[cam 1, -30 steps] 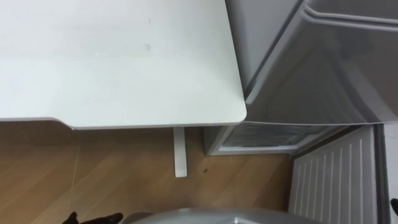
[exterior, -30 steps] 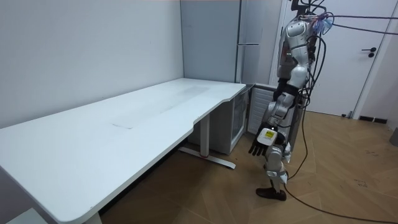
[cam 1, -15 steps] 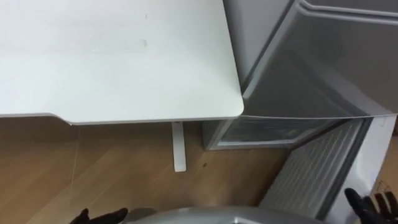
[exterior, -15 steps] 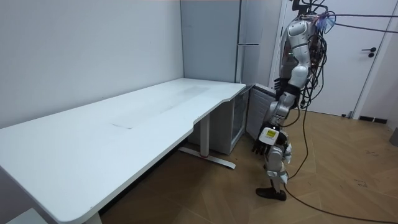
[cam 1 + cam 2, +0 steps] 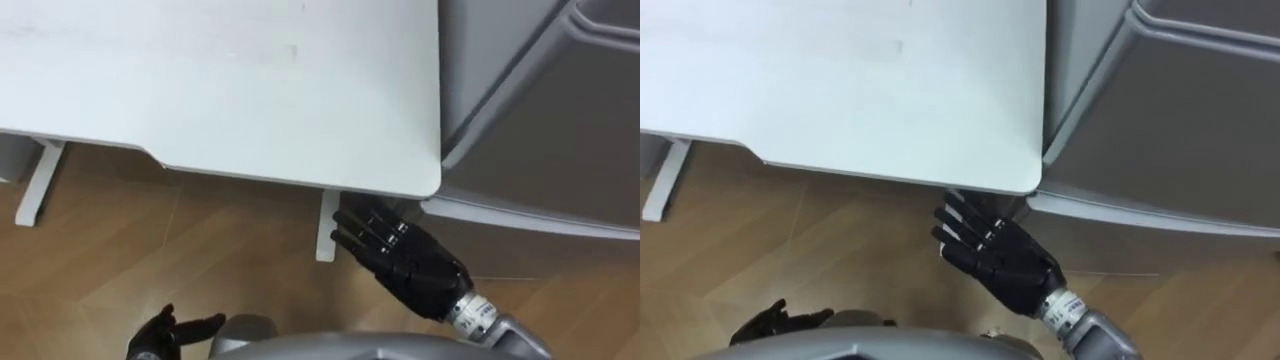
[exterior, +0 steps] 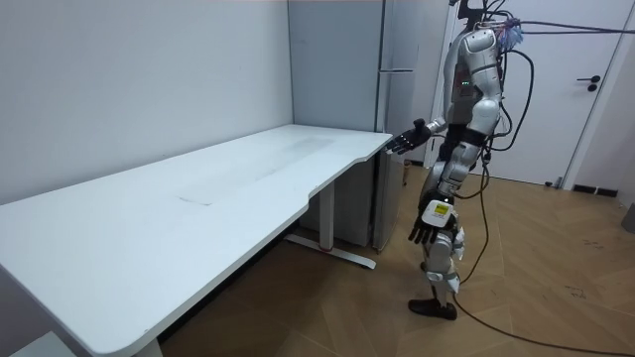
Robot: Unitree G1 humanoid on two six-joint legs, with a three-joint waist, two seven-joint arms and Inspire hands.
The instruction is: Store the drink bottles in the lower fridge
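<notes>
Right hand (image 5: 400,262) has risen to the table (image 5: 250,100) corner, fingers straight, empty. Left hand (image 5: 165,335) hangs low, relaxed, empty. Fridge (image 5: 540,150) lower door now appears almost shut, drinks presumably inside. Recommend pressing flat to confirm the seal.

The fridge (image 5: 560,130) stands tight against the table (image 5: 250,110) corner, barring the way; the right hand (image 5: 400,262) hovers over bare floor (image 5: 200,250).
</notes>
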